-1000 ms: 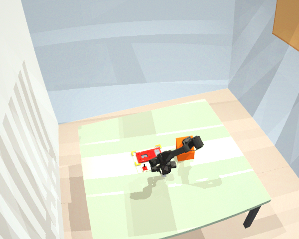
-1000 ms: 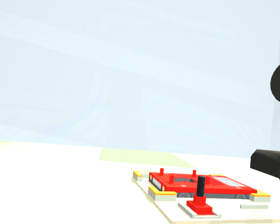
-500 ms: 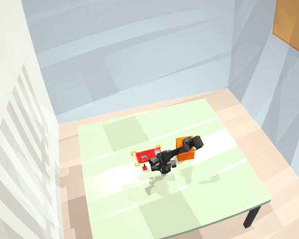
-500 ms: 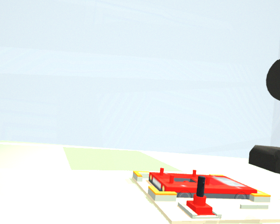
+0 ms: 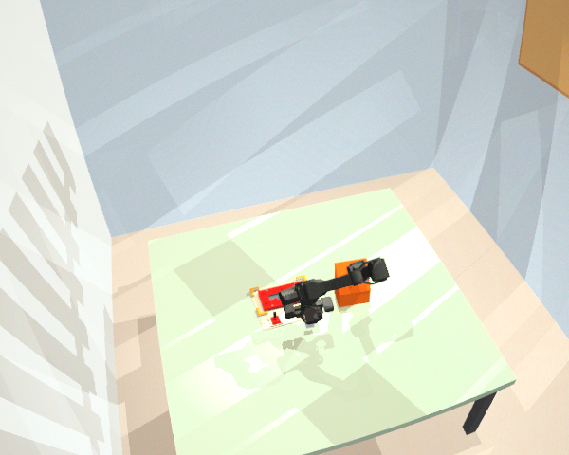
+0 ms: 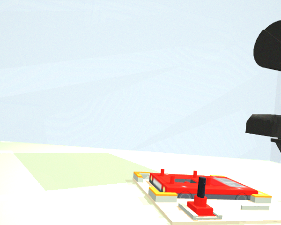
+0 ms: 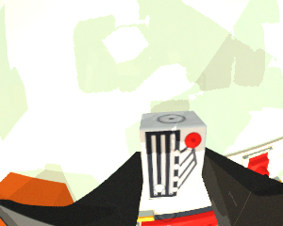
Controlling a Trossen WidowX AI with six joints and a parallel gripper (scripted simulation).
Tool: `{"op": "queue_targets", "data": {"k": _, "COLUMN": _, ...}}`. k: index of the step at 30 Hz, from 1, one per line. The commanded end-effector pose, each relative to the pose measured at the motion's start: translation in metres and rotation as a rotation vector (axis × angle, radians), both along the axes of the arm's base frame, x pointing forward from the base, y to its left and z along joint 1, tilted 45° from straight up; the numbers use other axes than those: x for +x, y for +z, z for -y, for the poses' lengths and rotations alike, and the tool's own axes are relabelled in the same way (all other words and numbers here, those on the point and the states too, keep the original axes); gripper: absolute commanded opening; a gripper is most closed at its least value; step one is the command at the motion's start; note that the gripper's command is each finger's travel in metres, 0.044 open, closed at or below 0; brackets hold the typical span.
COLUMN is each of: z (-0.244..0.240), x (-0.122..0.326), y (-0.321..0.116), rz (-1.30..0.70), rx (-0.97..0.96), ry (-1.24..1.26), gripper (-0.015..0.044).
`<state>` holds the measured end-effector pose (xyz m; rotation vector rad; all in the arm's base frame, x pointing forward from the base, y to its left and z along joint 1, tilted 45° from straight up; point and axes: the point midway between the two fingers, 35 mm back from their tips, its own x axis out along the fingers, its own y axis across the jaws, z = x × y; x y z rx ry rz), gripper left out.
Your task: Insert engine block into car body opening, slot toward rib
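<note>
My gripper (image 5: 310, 321) (image 7: 171, 156) is shut on the engine block (image 7: 162, 165), a pale grey block with black stripes and a red dot. It is held upright in the wrist view and seems raised off the table; its slot cannot be made out. In the exterior view the fingertips and block are out of view. The red car body (image 5: 265, 300) (image 6: 232, 190) (image 7: 184, 221) sits on a pale board (image 6: 229, 215), left of the gripper in the top view. Its dark opening (image 6: 181, 181) holds no block. A small red rib shows inside it.
Several red posts stand up around the opening. Yellow-topped grey corners (image 6: 163, 197) hold the car body. A red piece with an upright black handle (image 5: 275, 319) (image 6: 200, 207) stands on the board beside the car. An orange box (image 5: 352, 298) (image 7: 33, 190) lies on the car's other side, under the arm.
</note>
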<state>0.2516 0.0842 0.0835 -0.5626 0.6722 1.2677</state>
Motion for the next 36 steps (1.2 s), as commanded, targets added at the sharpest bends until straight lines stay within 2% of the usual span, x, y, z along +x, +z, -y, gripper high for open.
{"op": "queue_targets", "data": {"k": 1, "z": 0.009, "x": 0.0, "y": 0.012, "rz": 0.013, "rx": 0.002, "ry": 0.002, "gripper": 0.0}}
{"op": "queue_targets", "data": {"k": 22, "z": 0.046, "x": -0.018, "y": 0.058, "rz": 0.016, "rx": 0.018, "ry": 0.002, "gripper": 0.0}}
{"op": "queue_targets", "data": {"k": 36, "z": 0.06, "x": 0.003, "y": 0.044, "rz": -0.109, "rx": 0.046, "ry": -0.133, "gripper": 0.0}}
